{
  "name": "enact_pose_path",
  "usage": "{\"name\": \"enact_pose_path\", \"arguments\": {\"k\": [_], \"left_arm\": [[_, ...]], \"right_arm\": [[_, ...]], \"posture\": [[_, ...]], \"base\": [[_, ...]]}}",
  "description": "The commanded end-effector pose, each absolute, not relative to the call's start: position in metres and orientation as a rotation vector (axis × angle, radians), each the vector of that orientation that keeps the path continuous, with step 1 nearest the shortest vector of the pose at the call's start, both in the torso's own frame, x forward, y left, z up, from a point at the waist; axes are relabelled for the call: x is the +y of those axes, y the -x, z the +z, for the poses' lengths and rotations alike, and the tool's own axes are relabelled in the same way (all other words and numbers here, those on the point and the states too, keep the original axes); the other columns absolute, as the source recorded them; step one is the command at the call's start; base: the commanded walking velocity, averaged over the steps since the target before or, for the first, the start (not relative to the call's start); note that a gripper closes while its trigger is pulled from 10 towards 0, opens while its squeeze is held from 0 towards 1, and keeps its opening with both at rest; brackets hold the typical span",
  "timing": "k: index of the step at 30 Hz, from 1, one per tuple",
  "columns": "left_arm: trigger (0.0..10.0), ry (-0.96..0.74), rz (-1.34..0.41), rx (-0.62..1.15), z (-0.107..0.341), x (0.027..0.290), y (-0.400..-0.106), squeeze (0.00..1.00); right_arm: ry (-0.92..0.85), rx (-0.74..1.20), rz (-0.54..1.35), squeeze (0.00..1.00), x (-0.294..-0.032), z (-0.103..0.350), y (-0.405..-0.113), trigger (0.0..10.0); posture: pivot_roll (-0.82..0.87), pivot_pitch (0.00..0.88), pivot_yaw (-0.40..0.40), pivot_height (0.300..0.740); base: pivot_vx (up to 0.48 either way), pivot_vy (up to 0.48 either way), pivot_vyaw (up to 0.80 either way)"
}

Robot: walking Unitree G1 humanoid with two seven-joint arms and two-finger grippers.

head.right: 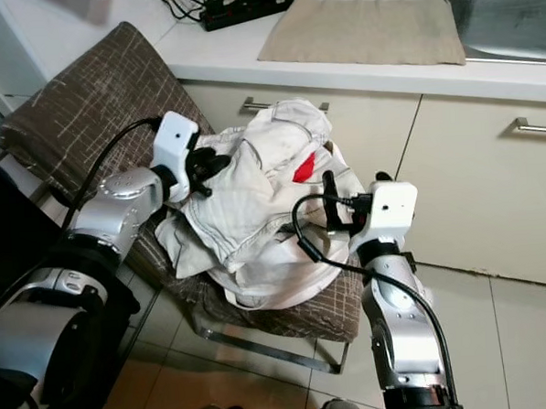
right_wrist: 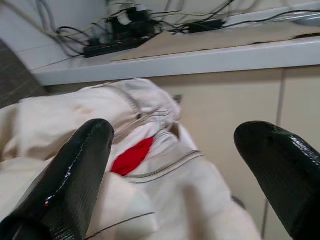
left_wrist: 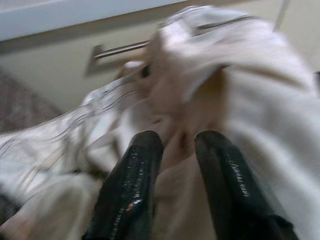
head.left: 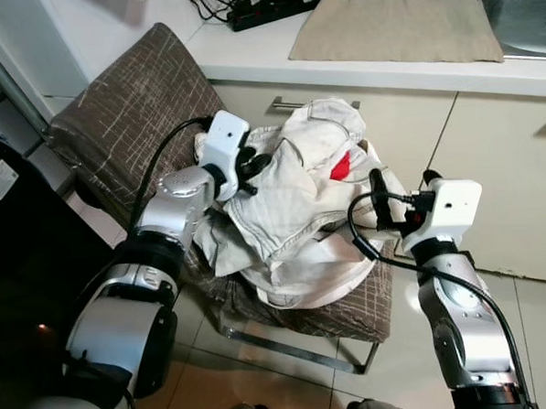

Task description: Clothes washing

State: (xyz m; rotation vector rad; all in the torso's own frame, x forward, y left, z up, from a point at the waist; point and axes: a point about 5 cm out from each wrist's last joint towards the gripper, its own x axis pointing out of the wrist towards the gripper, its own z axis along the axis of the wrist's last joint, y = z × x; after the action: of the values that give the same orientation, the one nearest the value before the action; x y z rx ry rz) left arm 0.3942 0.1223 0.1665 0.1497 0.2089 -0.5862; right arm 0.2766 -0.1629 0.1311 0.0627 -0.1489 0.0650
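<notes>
Cream clothes pile (head.left: 300, 203) heaped on chair (head.left: 112, 112) seat. My left gripper (head.left: 253, 167) partly open at pile's left edge. My right gripper (head.left: 403, 198) spread wide, just beside pile's right flank.

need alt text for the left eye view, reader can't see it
A heap of cream clothes sits on a brown chair before kitchen cabinets. The left gripper is partly open over its fabric, while the right gripper hovers open alongside.
</notes>
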Motion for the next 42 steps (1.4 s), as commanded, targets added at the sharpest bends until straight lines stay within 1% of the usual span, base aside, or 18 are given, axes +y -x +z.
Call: {"name": "enact_pose_path", "arguments": {"k": [1, 3, 8, 9, 11, 15, 19, 24, 30, 32, 34, 35, 39, 42], "left_arm": [[10.0, -0.14, -0.55, 0.192, 0.182, 0.129, -0.401, 1.0], [10.0, -0.064, -0.527, 0.182, 0.195, 0.131, -0.406, 1.0], [10.0, -0.036, -0.535, 0.175, 0.204, 0.128, -0.41, 1.0], [10.0, 0.006, -0.552, 0.162, 0.214, 0.124, -0.412, 1.0], [10.0, 0.027, -0.559, 0.152, 0.221, 0.121, -0.414, 1.0], [10.0, -0.022, -0.575, 0.153, 0.222, 0.116, -0.414, 1.0], [10.0, -0.07, -0.616, 0.221, 0.201, 0.107, -0.41, 1.0], [10.0, -0.058, -0.639, 0.281, 0.184, 0.101, -0.405, 1.0], [10.0, -0.13, -0.608, 0.275, 0.18, 0.106, -0.405, 1.0], [10.0, -0.073, -0.616, 0.289, 0.179, 0.106, -0.405, 1.0], [10.0, 0.05, -0.628, 0.293, 0.185, 0.105, -0.406, 1.0], [10.0, 0.05, -0.628, 0.293, 0.185, 0.105, -0.406, 1.0], [10.0, 0.209, -0.65, 0.274, 0.201, 0.103, -0.408, 1.0], [10.0, 0.253, -0.66, 0.274, 0.205, 0.102, -0.409, 1.0]], "right_arm": [[-0.097, -0.239, 0.122, 0.0, -0.16, 0.145, -0.271, 10.0], [-0.113, -0.251, 0.211, 0.0, -0.158, 0.148, -0.261, 10.0], [-0.101, -0.226, 0.254, 0.0, -0.16, 0.144, -0.254, 10.0], [-0.096, -0.196, 0.273, 0.0, -0.162, 0.139, -0.249, 10.0], [-0.093, -0.184, 0.282, 0.0, -0.163, 0.137, -0.248, 10.0], [-0.101, -0.184, 0.285, 0.0, -0.161, 0.137, -0.248, 10.0], [-0.129, -0.178, 0.316, 0.0, -0.152, 0.137, -0.245, 10.0], [-0.131, -0.162, 0.328, 0.0, -0.151, 0.135, -0.242, 10.0], [-0.137, -0.161, 0.336, 0.0, -0.15, 0.136, -0.243, 10.0], [-0.138, -0.158, 0.341, 0.0, -0.149, 0.136, -0.242, 10.0], [-0.139, -0.157, 0.344, 0.0, -0.149, 0.135, -0.242, 10.0], [-0.139, -0.157, 0.344, 0.0, -0.149, 0.135, -0.242, 10.0], [-0.142, -0.155, 0.354, 0.0, -0.147, 0.136, -0.244, 10.0], [-0.143, -0.153, 0.357, 0.0, -0.147, 0.135, -0.244, 10.0]], "posture": [[-0.22, 0.05, 0.093, 0.74], [-0.23, 0.049, 0.093, 0.74], [-0.24, 0.049, 0.098, 0.74], [-0.25, 0.054, 0.103, 0.74], [-0.26, 0.054, 0.108, 0.74], [-0.27, 0.056, 0.118, 0.74], [-0.28, 0.061, 0.125, 0.74], [-0.28, 0.072, 0.125, 0.74], [-0.27, 0.077, 0.123, 0.74], [-0.27, 0.078, 0.121, 0.74], [-0.27, 0.078, 0.121, 0.74], [-0.27, 0.078, 0.121, 0.74], [-0.26, 0.078, 0.121, 0.74], [-0.26, 0.079, 0.122, 0.74]], "base": [[0.0, 0.0, 0.0], [0.0, 0.0, 0.0], [0.0, 0.0, 0.0], [0.0, 0.0, 0.0], [0.0, 0.0, 0.0], [0.0, 0.0, 0.0], [0.0, 0.0, 0.0], [0.0, 0.0, 0.0], [0.0, 0.0, 0.0], [0.0, 0.0, 0.0], [0.0, 0.0, 0.0], [0.0, 0.0, 0.0], [0.0, 0.0, 0.0], [0.0, 0.0, 0.0]]}}
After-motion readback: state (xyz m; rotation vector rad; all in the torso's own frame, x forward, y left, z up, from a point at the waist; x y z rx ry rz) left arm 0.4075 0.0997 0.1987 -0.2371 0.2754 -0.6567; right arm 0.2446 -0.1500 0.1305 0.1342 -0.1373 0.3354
